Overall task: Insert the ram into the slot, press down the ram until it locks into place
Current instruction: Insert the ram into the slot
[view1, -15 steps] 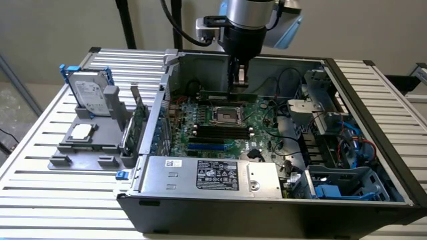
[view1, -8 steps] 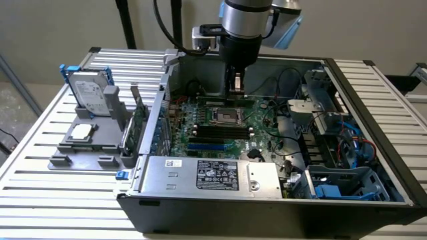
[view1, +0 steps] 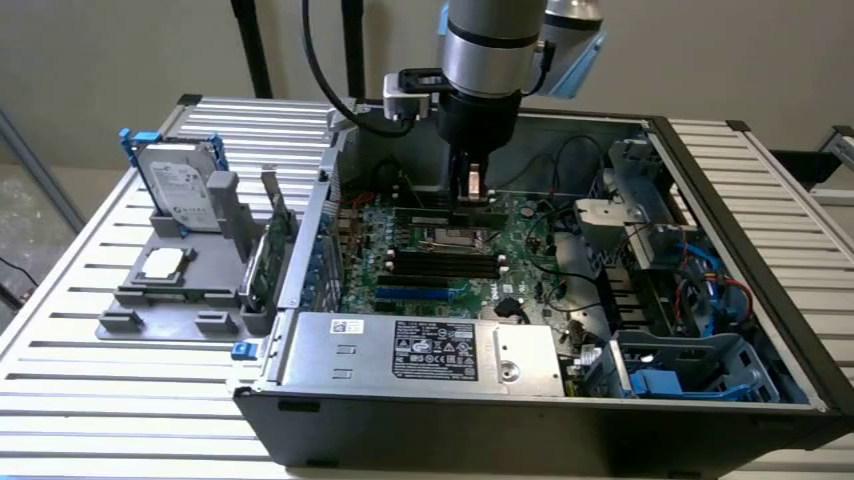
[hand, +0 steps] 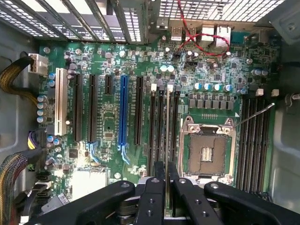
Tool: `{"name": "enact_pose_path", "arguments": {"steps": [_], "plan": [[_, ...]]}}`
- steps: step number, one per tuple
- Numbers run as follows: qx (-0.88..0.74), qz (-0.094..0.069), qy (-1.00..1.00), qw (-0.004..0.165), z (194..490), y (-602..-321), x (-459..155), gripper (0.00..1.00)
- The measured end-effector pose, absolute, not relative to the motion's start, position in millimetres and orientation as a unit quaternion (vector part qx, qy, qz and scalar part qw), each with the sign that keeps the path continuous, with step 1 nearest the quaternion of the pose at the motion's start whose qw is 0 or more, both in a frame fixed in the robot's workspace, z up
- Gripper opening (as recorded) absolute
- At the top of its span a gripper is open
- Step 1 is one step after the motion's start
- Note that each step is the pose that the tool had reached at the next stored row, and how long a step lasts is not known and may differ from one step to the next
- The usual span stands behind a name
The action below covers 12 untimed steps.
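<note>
Black claw (hand: 167, 187) clenched on thin green RAM stick (hand: 168, 122).
Stick edge-on below claw, in line w/ long black plastic slot (hand: 169, 90); seating depth unclear.

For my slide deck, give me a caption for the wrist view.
Gripper holds the ram edge-on along the black memory slots, beside the CPU socket.

The exterior view looked down aslant from well off at the open computer case (view1: 534, 425) on the tabletop (view1: 134, 400). The wrist view faced close down past the end effector (hand: 166, 171) onto the motherboard (hand: 105, 123), which both shared.
</note>
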<state>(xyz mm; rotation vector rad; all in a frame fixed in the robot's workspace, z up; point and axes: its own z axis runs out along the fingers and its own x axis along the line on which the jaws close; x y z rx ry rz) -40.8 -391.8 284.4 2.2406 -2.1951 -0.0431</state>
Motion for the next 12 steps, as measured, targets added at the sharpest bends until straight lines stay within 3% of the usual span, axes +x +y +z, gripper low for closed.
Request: {"name": "enact_pose_path", "arguments": {"steps": [12], "plan": [[0.712,-0.009,-0.702,-0.002,262.6,-398.0,-40.9,0.14]]}}
